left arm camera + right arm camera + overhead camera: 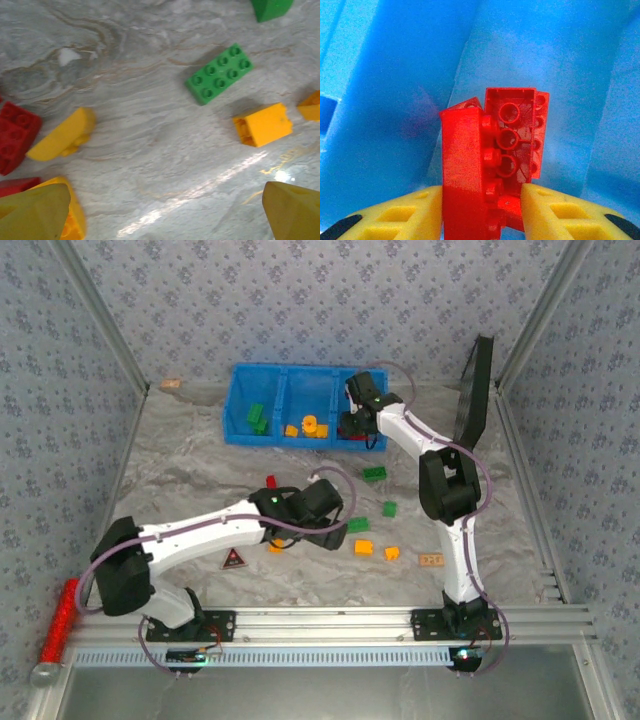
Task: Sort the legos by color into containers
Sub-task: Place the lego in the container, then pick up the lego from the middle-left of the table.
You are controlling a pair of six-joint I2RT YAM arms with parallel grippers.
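Several red bricks (507, 140) fill the right end effector (481, 192), grip unclear, inside the blue bin (385, 100); left end effector (166, 186) spread above loose bricks (220, 74).

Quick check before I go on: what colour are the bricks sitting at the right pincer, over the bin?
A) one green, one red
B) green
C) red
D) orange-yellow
C: the right wrist view shows red bricks standing between the tips of the right pincer, with the wall of the blue bin behind them.
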